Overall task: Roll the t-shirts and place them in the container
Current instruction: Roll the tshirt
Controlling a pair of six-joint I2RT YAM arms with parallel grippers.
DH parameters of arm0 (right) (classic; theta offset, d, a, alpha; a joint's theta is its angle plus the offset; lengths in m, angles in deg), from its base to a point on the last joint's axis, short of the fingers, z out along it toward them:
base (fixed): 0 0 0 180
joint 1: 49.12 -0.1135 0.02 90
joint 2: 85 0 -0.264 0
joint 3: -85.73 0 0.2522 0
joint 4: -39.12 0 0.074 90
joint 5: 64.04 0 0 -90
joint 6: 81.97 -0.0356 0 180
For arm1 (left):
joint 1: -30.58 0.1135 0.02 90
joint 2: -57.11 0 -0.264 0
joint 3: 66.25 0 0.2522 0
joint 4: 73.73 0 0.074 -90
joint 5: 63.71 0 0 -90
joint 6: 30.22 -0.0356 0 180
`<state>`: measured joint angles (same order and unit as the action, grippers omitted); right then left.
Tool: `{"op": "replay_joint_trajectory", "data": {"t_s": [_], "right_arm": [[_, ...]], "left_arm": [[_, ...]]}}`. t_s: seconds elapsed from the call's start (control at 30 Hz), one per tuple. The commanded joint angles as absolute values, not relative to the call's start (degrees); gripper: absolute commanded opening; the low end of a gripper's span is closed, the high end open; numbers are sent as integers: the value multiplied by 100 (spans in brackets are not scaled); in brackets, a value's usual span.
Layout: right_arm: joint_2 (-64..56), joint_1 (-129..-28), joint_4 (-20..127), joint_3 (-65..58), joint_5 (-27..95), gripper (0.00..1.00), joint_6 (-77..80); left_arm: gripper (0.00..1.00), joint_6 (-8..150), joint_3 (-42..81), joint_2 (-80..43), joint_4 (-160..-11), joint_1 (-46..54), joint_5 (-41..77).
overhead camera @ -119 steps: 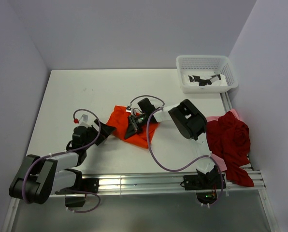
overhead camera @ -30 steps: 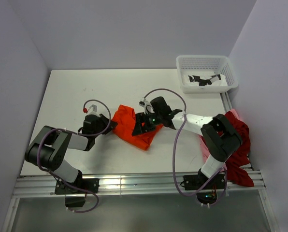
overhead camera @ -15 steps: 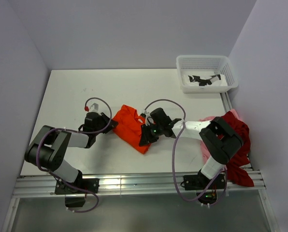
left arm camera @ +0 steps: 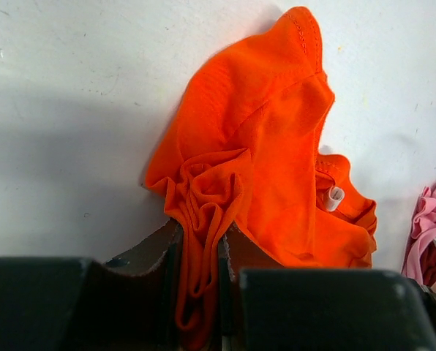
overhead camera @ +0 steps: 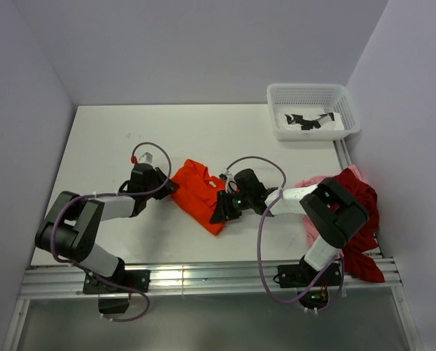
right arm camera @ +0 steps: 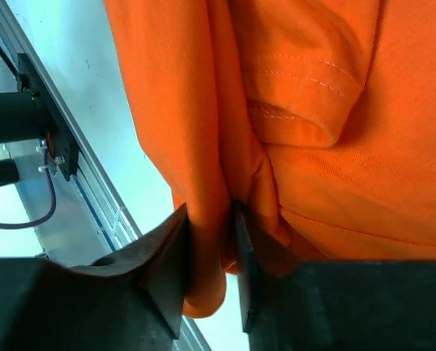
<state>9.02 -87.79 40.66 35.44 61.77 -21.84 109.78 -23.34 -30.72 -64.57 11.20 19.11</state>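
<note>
At the near edge, at 6 o'clock in the top view, an aluminium rail carries both arm bases; beyond it lies the white table; near the table's middle the orange t-shirt lies crumpled into a loose, partly folded bundle, running from 11 o'clock down to 5 o'clock; the left gripper meets it at its 9 o'clock edge, and the left wrist view shows the left gripper narrowed to a slim gap with a bunched fold of the orange t-shirt pinched between its fingers; the right gripper sits at the bundle's 4 o'clock corner, and its own view shows the right gripper likewise closed down on a hanging fold of the orange t-shirt, cloth filling the space between the two fingers; at 3 o'clock of the table, against the right wall, the dark red t-shirt is heaped on top of the pink t-shirt, whose edge shows beneath it; farthest off, at 1 o'clock in the back right corner, stands the white mesh basket, with something black and white lying inside that is too small to make out.
</note>
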Motion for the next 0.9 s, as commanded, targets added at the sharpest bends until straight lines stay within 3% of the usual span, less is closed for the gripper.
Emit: {"op": "replay_joint_trajectory", "data": {"t_s": [0.0, 0.07, 0.2, 0.3, 0.6, 0.87], "right_arm": [[747, -8779, 4233, 3813, 6173, 38, -2203], [571, -8788, 4286, 3875, 6121, 41, -2203], [18, -8788, 4505, 4103, 5683, 73, -2133], [-518, -8832, 4960, 3991, 5096, 82, -1993], [-1266, -10052, 6631, 2532, 2396, 83, -1360], [5, -11546, 7300, 1004, 427, 84, -780]], "left_arm": [[0, 10733, -2076, -3087, -6789, 1151, 2163], [0, 10715, -1988, -3174, -6842, 1151, 2111], [0, 10663, -1944, -3263, -6755, 1151, 1962], [0, 10566, -1918, -3254, -6763, 1151, 1795], [0, 10513, -1821, -3096, -7009, 1151, 1654], [0, 10487, -1672, -3069, -7264, 1159, 1460]]}}
